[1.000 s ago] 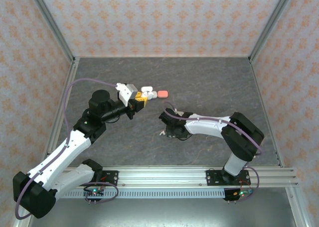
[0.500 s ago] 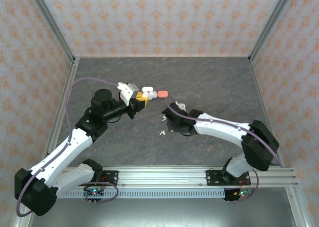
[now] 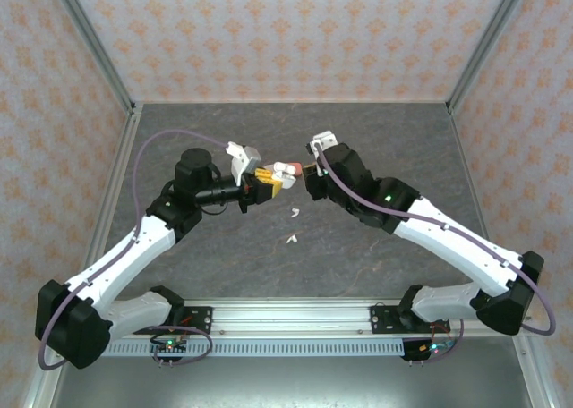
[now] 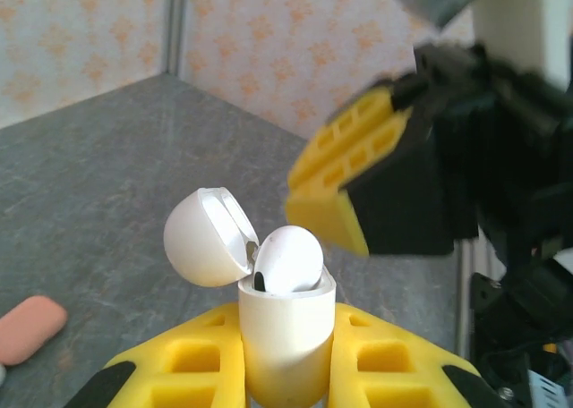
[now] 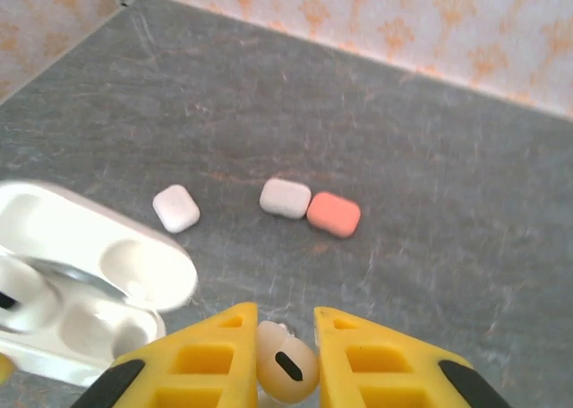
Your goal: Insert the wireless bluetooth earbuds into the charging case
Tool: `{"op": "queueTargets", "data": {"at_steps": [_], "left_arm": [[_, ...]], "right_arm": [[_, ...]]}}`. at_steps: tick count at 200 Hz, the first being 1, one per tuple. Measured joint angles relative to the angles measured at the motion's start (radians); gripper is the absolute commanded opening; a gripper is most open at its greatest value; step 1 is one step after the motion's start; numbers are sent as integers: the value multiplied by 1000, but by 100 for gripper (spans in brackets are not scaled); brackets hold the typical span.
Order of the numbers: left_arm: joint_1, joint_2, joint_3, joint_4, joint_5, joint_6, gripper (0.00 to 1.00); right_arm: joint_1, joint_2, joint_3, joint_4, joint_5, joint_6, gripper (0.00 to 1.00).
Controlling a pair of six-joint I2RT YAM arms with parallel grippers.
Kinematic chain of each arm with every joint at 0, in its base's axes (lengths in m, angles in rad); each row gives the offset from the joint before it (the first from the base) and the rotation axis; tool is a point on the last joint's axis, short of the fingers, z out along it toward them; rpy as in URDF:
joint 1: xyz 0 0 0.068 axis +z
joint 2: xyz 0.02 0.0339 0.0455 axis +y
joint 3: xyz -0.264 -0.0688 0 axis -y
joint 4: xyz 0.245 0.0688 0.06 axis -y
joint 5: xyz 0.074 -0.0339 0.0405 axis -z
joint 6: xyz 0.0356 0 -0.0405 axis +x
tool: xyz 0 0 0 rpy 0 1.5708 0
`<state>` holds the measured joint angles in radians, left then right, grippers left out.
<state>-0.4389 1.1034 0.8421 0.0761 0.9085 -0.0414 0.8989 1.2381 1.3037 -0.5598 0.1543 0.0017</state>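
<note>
White earbud point(image 5: 286, 368) in right claw point(image 5: 285, 335), wrist view; left claw point(image 4: 286, 323) clamps open case point(image 4: 285, 359).

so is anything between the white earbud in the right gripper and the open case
Nothing visible. The small white earbud in the right gripper faces open air toward the open white charging case held by the left gripper; another white earbud already fills one slot.

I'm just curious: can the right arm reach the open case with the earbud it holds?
Probably yes: the case is open, the right tool hovers close by, and nothing lies between them.
</note>
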Motion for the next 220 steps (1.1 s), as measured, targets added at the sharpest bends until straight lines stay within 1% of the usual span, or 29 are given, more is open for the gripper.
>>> {"op": "queueTargets", "data": {"at_steps": [34, 73, 120, 220], "left_arm": [[0, 8, 3, 2, 36, -16, 0], [0, 10, 14, 3, 58, -32, 0], [0, 10, 14, 3, 61, -38, 0], [0, 10, 14, 3, 59, -40, 0]], "right_arm": [[0, -4, 33, 26, -17, -108, 18], [0, 1, 33, 51, -73, -160, 18], [5, 38, 34, 72, -133, -171, 18], [10, 47, 33, 66, -159, -151, 18]]}}
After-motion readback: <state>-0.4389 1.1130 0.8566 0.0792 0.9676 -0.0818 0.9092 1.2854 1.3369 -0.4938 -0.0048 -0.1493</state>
